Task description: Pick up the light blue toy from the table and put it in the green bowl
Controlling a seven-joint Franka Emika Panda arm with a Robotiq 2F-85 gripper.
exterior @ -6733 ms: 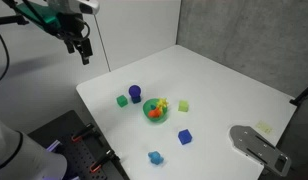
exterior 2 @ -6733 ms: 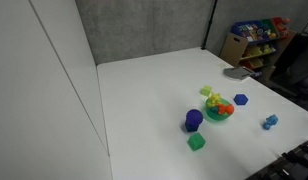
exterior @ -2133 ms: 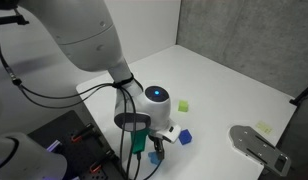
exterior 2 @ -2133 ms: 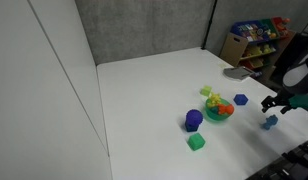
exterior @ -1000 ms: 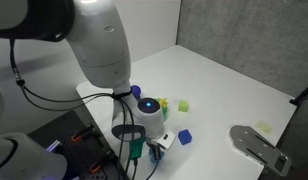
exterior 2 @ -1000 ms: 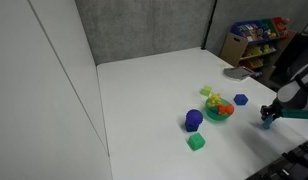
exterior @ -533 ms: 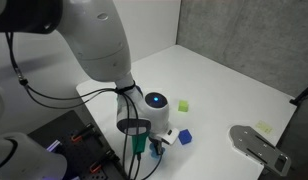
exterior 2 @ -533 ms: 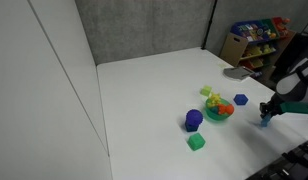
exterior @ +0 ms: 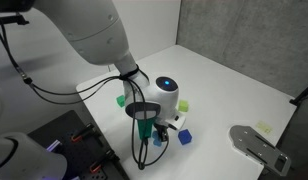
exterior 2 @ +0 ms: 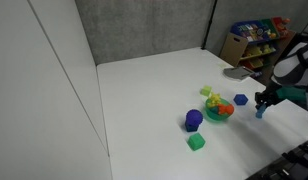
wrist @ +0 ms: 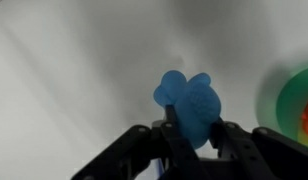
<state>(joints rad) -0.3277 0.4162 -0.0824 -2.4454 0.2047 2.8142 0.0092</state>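
In the wrist view we see the pincer [wrist: 191, 126] clamped on the light blue toy [wrist: 190, 103], whose lumpy pale body stands up between the two dark fingers [wrist: 220, 138]. The surface behind it there is only a grey blur. The green bowl [wrist: 297, 103] shows only as a slice at that view's right edge, cut off, with some orange inside.

In an exterior view the whole bowl [exterior 2: 219, 113] is visible, with orange and yellow pieces in it. The pincer [exterior 2: 260, 104] holds the toy [exterior 2: 260, 112] off to one side of the bowl, near a royal-blue cube [exterior 2: 240, 99]. A green cube and a dark blue cube with a purple-blue ball on it stand on the white surface [exterior 2: 144, 90]. The toy is tiny here, and we cannot tell how far it hangs above the surface.

In an exterior view the arm's wrist [exterior: 166, 95] blocks the bowl, and we can make out only part of the toy. A blue cube [exterior: 184, 137] and a green cube [exterior: 121, 100] are visible.
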